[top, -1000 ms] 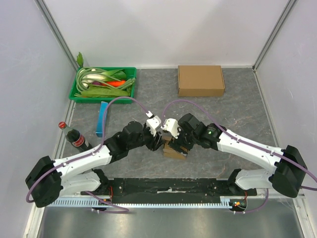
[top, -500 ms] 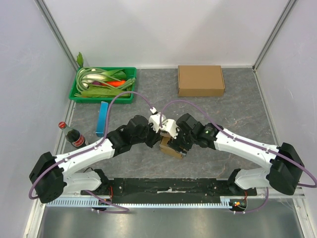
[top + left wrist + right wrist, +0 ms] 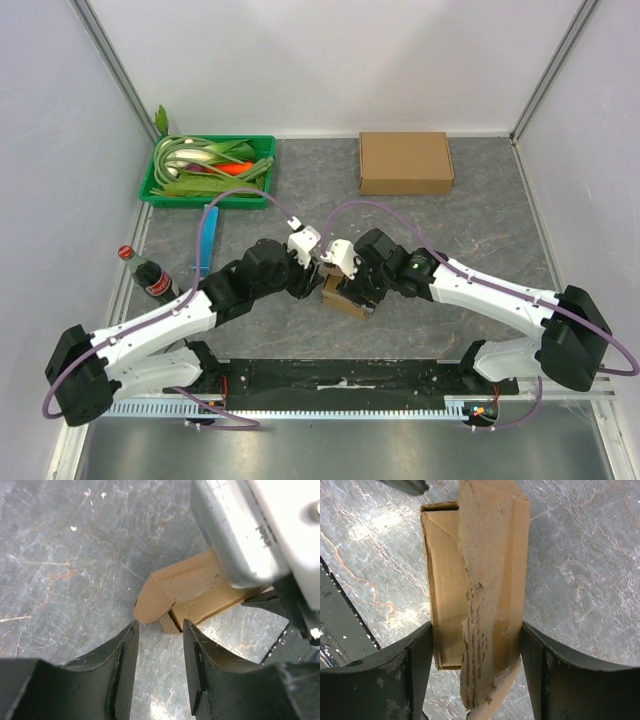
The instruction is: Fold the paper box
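A small brown paper box (image 3: 346,298) is held above the grey table between the two arms. In the right wrist view the box (image 3: 475,585) sits between my right gripper's (image 3: 476,650) two fingers, which press its sides; a torn flap lies over its top. My right gripper (image 3: 352,290) is shut on the box. In the left wrist view the box's rounded flap (image 3: 152,601) and its end (image 3: 200,592) lie just beyond my left gripper (image 3: 159,635), whose jaws are apart with only table between them. My left gripper (image 3: 312,272) is just left of the box.
A closed brown cardboard box (image 3: 405,162) lies at the back right. A green tray (image 3: 205,170) of vegetables stands at the back left. A blue box (image 3: 207,238) and a cola bottle (image 3: 150,278) are on the left.
My left gripper has drawn back a little to the left of the box. My right gripper holds the box in nearly the same place.
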Tool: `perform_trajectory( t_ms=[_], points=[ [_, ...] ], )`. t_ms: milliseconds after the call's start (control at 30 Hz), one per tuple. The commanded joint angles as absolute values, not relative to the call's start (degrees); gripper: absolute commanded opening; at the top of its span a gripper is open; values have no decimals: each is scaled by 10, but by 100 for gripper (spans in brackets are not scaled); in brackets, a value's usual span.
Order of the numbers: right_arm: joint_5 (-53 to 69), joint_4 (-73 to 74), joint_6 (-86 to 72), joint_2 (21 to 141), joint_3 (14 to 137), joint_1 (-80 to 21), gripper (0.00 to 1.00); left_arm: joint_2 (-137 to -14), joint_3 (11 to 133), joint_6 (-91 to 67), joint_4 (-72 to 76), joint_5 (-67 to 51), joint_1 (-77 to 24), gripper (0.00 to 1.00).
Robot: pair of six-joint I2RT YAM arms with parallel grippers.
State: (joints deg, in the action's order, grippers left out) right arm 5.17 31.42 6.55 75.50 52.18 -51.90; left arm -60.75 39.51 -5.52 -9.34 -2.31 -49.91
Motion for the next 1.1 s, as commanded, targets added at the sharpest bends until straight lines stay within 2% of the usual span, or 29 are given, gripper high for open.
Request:
perform_trajectory(
  t_ms=[0, 233, 433, 533, 700, 833, 933, 1067],
  points=[
    [54, 294, 62, 765, 520, -520, 73, -560, 313, -2, 71, -7, -508, 46],
    [69, 281, 57, 763, 519, -520, 72, -574, 244, 52, 204, -17, -508, 47],
    [78, 272, 59, 762, 505, -520, 71, -602, 202, 63, 313, 32, -508, 45],
    [74, 277, 61, 762, 509, -520, 71, -609, 211, 67, 279, 53, -508, 41],
    [71, 278, 61, 750, 509, -520, 71, -574, 218, 86, 239, 88, -507, 46],
    [73, 279, 61, 751, 509, -520, 70, -584, 222, 100, 246, 39, -508, 47],
    [75, 278, 61, 748, 510, -520, 70, -595, 227, 102, 244, -15, -507, 43],
    [76, 278, 62, 751, 510, -520, 70, -614, 239, 104, 239, -26, -504, 38]
  ],
)
